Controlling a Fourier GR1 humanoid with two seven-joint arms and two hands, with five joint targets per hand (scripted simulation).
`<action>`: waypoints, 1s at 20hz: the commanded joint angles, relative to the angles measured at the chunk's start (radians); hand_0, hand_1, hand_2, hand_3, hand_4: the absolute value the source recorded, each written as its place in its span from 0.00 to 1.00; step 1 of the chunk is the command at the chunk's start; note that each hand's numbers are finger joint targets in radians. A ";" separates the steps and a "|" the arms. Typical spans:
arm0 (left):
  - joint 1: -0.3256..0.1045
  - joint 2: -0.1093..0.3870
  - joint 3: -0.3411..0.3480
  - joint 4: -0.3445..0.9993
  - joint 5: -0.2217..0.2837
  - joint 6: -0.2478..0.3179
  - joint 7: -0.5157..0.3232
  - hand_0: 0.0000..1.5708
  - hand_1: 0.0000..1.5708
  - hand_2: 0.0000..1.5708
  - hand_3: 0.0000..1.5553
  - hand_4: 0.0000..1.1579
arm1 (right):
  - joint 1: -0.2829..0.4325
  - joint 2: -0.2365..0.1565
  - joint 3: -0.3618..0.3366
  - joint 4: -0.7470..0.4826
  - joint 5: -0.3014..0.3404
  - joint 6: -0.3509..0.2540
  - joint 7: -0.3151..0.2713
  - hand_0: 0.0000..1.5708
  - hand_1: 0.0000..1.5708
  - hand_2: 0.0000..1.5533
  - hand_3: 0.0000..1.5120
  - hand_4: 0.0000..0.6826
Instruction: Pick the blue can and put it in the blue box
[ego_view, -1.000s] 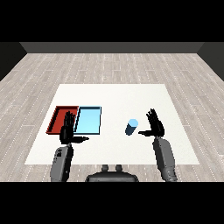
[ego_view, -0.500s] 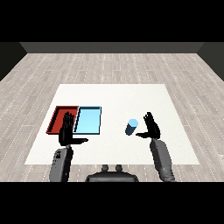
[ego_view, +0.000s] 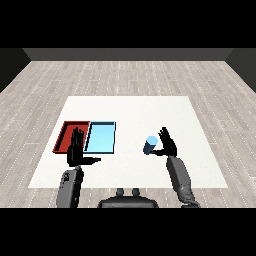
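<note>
Right hand (ego_view: 168, 145) is open, fingers spread and pointing up, palm facing the blue can (ego_view: 150, 145), just beside its right side; can't tell if fingertips touch it. The can stands on the white surface (ego_view: 130, 107) right of the trays, apart from them, with bare surface between it and the light blue tray (ego_view: 101, 137). Wide bare surface behind the can up to the far edge, and to the right toward the right edge. Left hand (ego_view: 77, 151) is open too, fingers straight up, thumb out to the right, over the near edge of the red tray (ego_view: 65, 136) where it meets the blue one. Trays lie side by side, touching, near the surface's left edge. Versus half a second ago, the right hand has moved left, closer to the can; left hand, can and trays look unchanged.
</note>
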 joint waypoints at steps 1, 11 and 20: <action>0.044 0.062 0.066 0.021 0.056 -0.084 -0.054 0.00 0.00 0.00 0.00 0.00 | 0.017 -0.025 -0.004 -0.003 -0.013 0.033 0.001 0.00 0.00 0.00 0.00 0.00; -0.023 -0.004 0.004 0.011 -0.008 0.014 -0.010 0.00 0.00 0.00 0.00 0.00 | -0.050 0.040 0.037 0.100 0.024 -0.020 -0.061 0.00 0.00 0.00 0.00 0.00; -0.073 -0.003 0.005 0.042 -0.026 0.040 0.017 0.00 0.00 0.00 0.00 0.00 | -0.129 0.019 0.011 0.241 0.012 0.015 -0.100 0.00 0.00 0.00 0.00 0.00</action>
